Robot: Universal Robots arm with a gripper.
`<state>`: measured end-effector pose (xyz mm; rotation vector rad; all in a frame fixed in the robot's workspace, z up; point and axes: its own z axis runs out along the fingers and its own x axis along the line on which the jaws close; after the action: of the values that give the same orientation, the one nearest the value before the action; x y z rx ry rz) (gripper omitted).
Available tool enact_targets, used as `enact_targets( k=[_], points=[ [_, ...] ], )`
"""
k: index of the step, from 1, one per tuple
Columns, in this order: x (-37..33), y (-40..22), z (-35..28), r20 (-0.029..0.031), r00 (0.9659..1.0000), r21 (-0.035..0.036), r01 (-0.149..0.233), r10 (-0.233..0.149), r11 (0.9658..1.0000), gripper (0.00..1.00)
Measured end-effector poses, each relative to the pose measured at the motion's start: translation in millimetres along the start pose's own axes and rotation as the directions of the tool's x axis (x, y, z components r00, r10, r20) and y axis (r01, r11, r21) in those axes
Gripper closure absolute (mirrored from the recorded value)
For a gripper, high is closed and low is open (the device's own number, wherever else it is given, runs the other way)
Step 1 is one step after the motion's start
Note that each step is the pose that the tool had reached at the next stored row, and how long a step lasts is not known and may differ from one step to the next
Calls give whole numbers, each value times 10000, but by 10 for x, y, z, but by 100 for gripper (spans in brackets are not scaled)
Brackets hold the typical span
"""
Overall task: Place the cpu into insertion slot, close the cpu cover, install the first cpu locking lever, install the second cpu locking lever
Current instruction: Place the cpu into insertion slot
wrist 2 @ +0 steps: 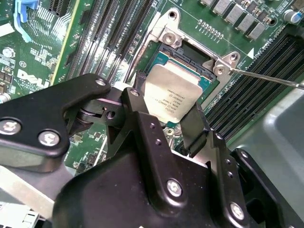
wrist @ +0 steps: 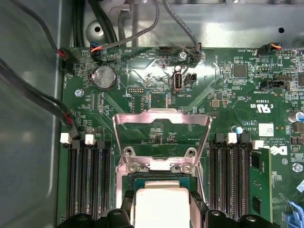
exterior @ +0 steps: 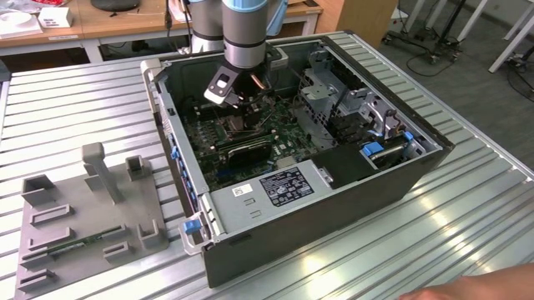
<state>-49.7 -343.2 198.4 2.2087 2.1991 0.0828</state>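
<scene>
Gripper (wrist 2: 165,112): we see it pinching the cpu (wrist 2: 172,95) by two opposite edges.
Place: cpu sits just over the slot (wrist 2: 192,59); whether it is seated we cannot tell.
Cover (wrist: 161,117): raised, hinged open beside the slot.
Handling: we judge it light, stiff and delicate underneath; grip the edges only.
Heading: metal top up, roughly flat; square, so no long axis.

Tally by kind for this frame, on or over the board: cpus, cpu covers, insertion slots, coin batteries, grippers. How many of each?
cpu: 1
cpu cover: 1, standing open
insertion slot: 1
coin battery: 1
gripper: 1, shut on the cpu
Total: 5
</scene>
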Motion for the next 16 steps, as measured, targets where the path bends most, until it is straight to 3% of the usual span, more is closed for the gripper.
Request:
enact_targets(
  k=[16],
  points=[
    [13, -11, 25, -1, 10000, -1, 0, 0, 10000, 46]
  ],
)
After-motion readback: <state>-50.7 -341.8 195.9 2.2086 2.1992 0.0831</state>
